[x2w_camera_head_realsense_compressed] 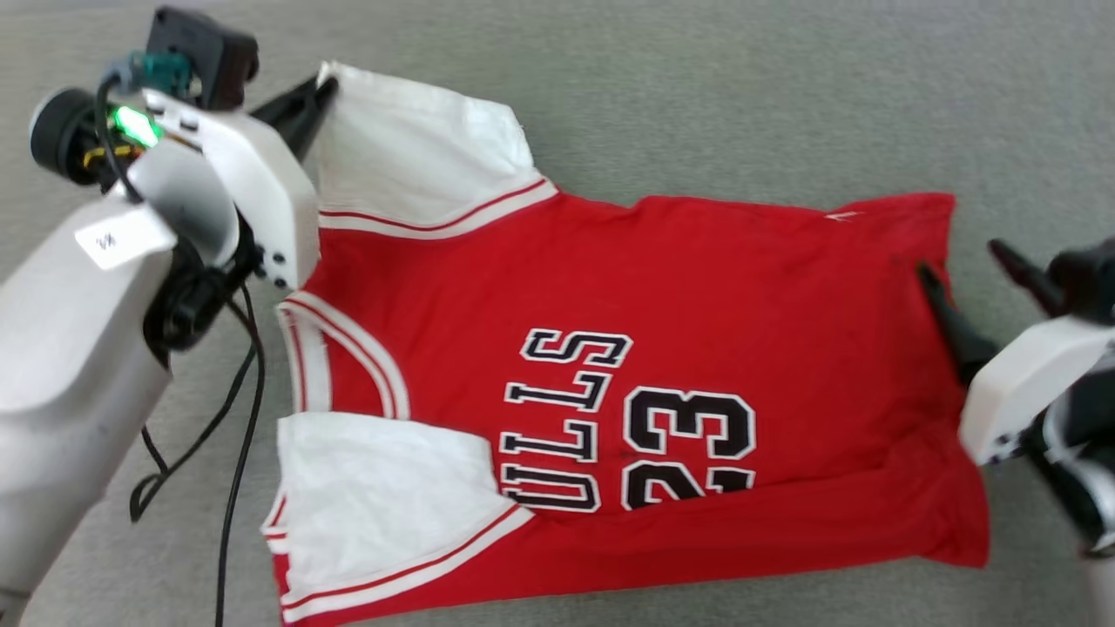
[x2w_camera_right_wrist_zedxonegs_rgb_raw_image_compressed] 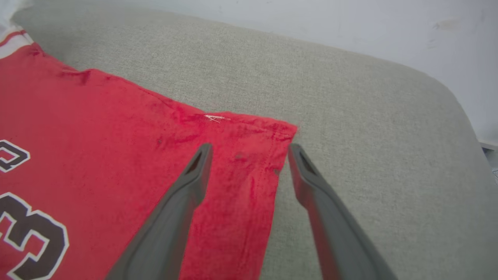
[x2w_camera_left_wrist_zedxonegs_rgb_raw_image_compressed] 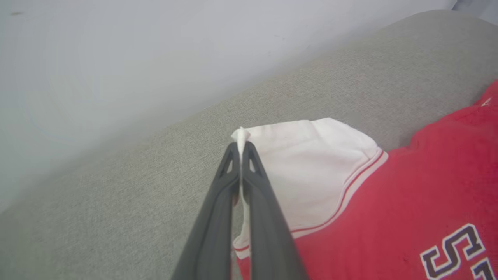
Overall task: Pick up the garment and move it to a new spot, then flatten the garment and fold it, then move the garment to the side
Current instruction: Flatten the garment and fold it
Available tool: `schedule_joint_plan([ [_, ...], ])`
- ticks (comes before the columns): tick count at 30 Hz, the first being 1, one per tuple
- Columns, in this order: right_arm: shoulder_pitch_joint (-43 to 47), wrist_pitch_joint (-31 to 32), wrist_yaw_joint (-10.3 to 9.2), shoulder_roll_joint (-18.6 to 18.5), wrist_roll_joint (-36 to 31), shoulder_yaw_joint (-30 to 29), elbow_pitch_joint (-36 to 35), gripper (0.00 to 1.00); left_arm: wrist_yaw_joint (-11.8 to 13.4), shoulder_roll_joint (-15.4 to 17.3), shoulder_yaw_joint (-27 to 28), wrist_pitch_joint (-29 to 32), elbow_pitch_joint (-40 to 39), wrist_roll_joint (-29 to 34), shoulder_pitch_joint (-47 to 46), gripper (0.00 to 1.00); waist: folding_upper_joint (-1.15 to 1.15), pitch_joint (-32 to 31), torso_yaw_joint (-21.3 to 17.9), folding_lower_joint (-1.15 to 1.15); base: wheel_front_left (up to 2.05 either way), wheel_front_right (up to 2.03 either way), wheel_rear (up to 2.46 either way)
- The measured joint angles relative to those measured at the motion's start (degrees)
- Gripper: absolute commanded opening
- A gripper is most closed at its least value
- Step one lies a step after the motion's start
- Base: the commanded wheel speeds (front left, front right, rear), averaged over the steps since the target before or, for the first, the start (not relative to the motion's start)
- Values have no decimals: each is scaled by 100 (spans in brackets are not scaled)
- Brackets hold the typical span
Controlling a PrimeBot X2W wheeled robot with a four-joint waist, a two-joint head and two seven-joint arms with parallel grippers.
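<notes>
The garment [x2w_camera_head_realsense_compressed: 610, 287] is a red shirt with white sleeves and a black "BULLS 23" print, lying on a grey fabric surface [x2w_camera_head_realsense_compressed: 740, 104] with its near side folded in over the front. Its collar points to the left of the head view. My left gripper [x2w_camera_head_realsense_compressed: 318, 87] is shut on the outer corner of the far white sleeve [x2w_camera_left_wrist_zedxonegs_rgb_raw_image_compressed: 311, 167], and a pinch of white cloth [x2w_camera_left_wrist_zedxonegs_rgb_raw_image_compressed: 240, 136] pokes out between the tips of my left gripper [x2w_camera_left_wrist_zedxonegs_rgb_raw_image_compressed: 241, 146]. My right gripper [x2w_camera_head_realsense_compressed: 962, 261] stands open over the garment's far hem corner [x2w_camera_right_wrist_zedxonegs_rgb_raw_image_compressed: 253, 144]; in the right wrist view, one finger of my right gripper [x2w_camera_right_wrist_zedxonegs_rgb_raw_image_compressed: 249, 149] is above the red cloth and the other above bare grey fabric.
Black cables [x2w_camera_head_realsense_compressed: 235, 418] hang from my left arm beside the garment's collar. A pale wall [x2w_camera_left_wrist_zedxonegs_rgb_raw_image_compressed: 116, 58] rises just behind the grey surface, whose rounded edge [x2w_camera_right_wrist_zedxonegs_rgb_raw_image_compressed: 447, 89] runs close past the hem corner. Bare grey fabric lies beyond the garment's far side.
</notes>
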Motion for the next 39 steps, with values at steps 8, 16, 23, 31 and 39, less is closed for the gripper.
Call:
schedule_joint_plan([
  [8,-735,1426,1,-1085,492,261,308,100,375,255,73,-190,-1176,-85,625,0,0,74,437,1,0,0,0],
  [16,-1252,2197,0,-1616,808,460,996,100,626,324,91,-407,-1853,-55,915,0,0,359,740,2,0,0,0],
  [23,-1549,2148,0,-1774,703,769,1455,100,740,324,87,-502,-2232,2,1001,0,0,578,937,2,0,0,0],
  [31,-1705,1917,-11,-1896,805,1190,1860,32,800,363,124,-587,-2305,35,1031,0,0,644,1049,1,0,0,0],
  [39,-1705,1367,0,-1689,971,1158,2219,0,864,341,162,-759,-2100,-65,1237,0,0,371,998,2,0,0,0],
])
